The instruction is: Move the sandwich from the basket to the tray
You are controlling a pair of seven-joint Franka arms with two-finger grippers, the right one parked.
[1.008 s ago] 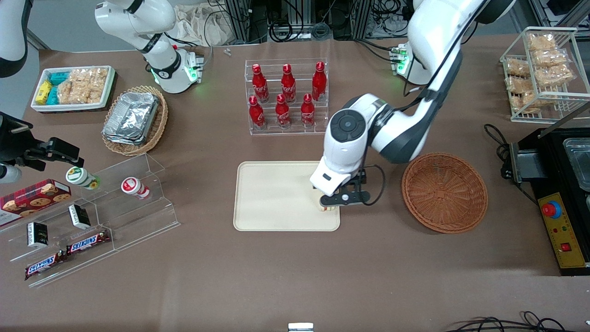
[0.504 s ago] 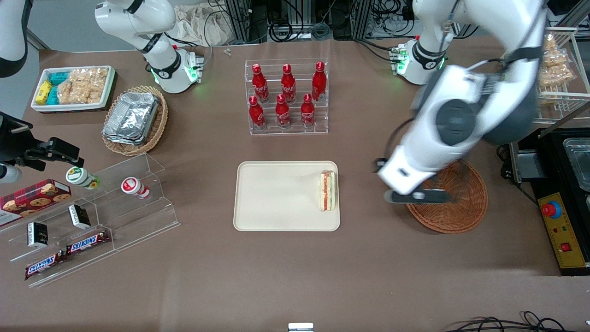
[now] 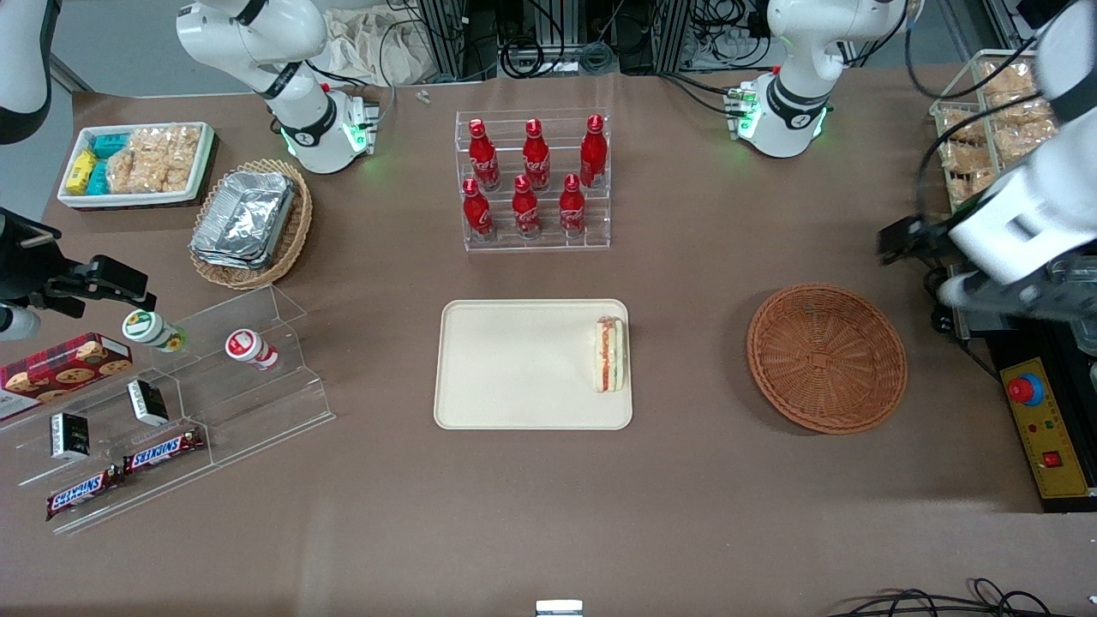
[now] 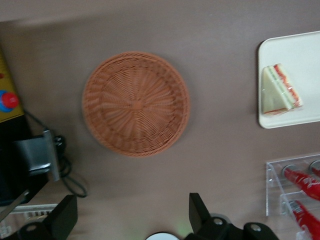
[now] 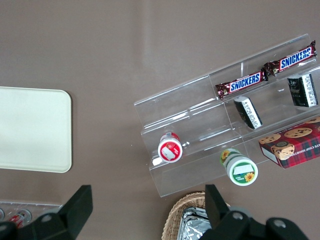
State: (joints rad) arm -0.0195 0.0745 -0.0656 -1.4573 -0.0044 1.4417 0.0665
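The sandwich (image 3: 609,354) lies on the tray (image 3: 514,368), at the tray's edge nearest the basket (image 3: 826,357), filling stripe up. The reddish-brown basket holds nothing. My left gripper (image 3: 998,296) hangs high above the table, farther toward the working arm's end than the basket, over the black machine's edge. In the left wrist view the gripper (image 4: 131,217) is open and empty, with its fingers (image 4: 197,212) wide apart. That view also shows the basket (image 4: 136,103), the sandwich (image 4: 280,90) and the tray (image 4: 300,55) well below.
A clear rack of red bottles (image 3: 533,180) stands farther from the camera than the tray. A black control box with a red button (image 3: 1027,390) and a wire rack of snacks (image 3: 1003,128) sit at the working arm's end. An acrylic snack shelf (image 3: 171,394) is at the parked arm's end.
The gripper has let go of the sandwich on the tray, swung away over the basket toward the working arm's end and risen. The sandwich has stayed put.
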